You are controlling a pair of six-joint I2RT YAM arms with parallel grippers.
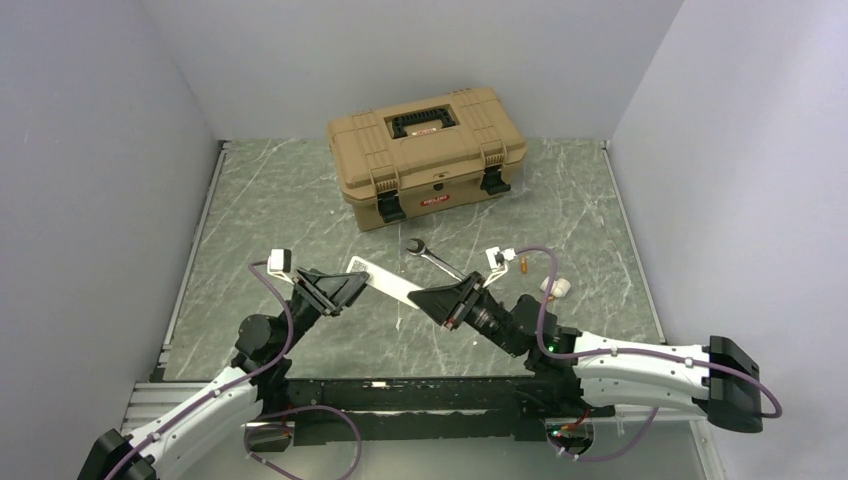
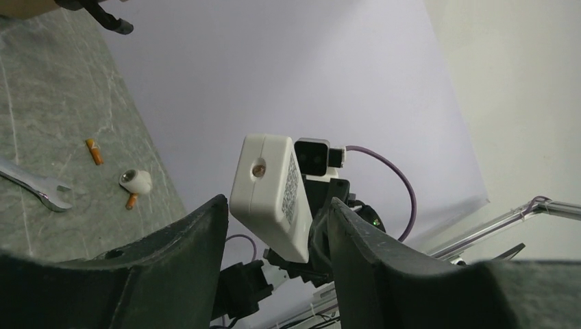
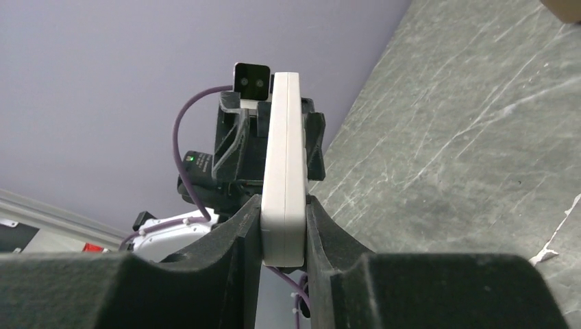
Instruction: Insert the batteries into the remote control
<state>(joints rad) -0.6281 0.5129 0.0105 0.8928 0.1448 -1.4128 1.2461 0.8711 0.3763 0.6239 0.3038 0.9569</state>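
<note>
The remote control (image 1: 385,280) is a slim white bar held off the table between my two grippers. My right gripper (image 1: 425,300) is shut on one end; the right wrist view shows both fingers pressed flat on the remote's (image 3: 282,151) sides, at my right gripper (image 3: 283,200). My left gripper (image 1: 355,285) is open around the other end. In the left wrist view the remote's end (image 2: 267,192) sits between the spread fingers of my left gripper (image 2: 277,202), with a gap on the right side. Two small orange batteries (image 2: 94,151) (image 2: 131,201) lie on the table; one shows from above (image 1: 524,265).
A steel wrench (image 1: 432,255) lies on the table just behind the remote. A small white round part (image 1: 556,288) sits to the right by the batteries. A closed tan toolbox (image 1: 425,150) stands at the back. Grey walls close in on both sides.
</note>
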